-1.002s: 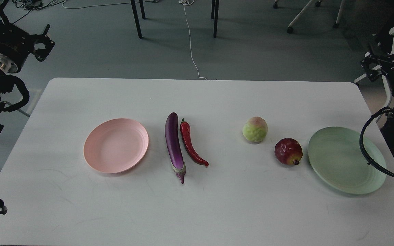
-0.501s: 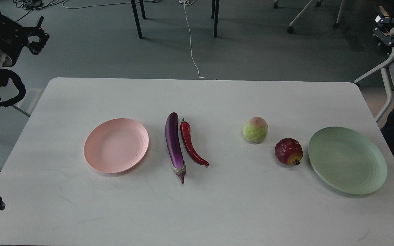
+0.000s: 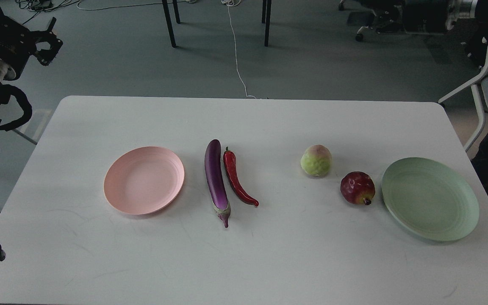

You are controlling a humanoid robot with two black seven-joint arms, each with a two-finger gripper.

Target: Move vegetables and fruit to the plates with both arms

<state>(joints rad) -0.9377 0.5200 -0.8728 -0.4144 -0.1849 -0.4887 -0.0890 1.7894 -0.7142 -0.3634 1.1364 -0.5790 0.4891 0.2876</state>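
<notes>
A pale pink plate (image 3: pixel 144 180) lies left of centre on the white table (image 3: pixel 244 262). Beside it on the right lie a long purple eggplant (image 3: pixel 215 180) and a red chili pepper (image 3: pixel 236 182), side by side. A pale green fruit with a pink blush (image 3: pixel 316 160) and a dark red fruit (image 3: pixel 357 188) sit right of centre. The pale green plate (image 3: pixel 430 199) lies at the far right and is empty. My left gripper (image 3: pixel 51 42) hangs off the table's far left corner, its fingers apart and empty. My right gripper (image 3: pixel 367 17) is a dark blur at the top right, high above the floor.
Beyond the table there are dark table legs (image 3: pixel 168 23), a white cable (image 3: pixel 237 63) on the grey floor and a chair (image 3: pixel 479 97) at the right. The table's far edge runs across at about a third of the view's height.
My right arm has swung up and to the left, off the table's right side to the top of the view. My left gripper has risen slightly. Nothing on the table has moved.
</notes>
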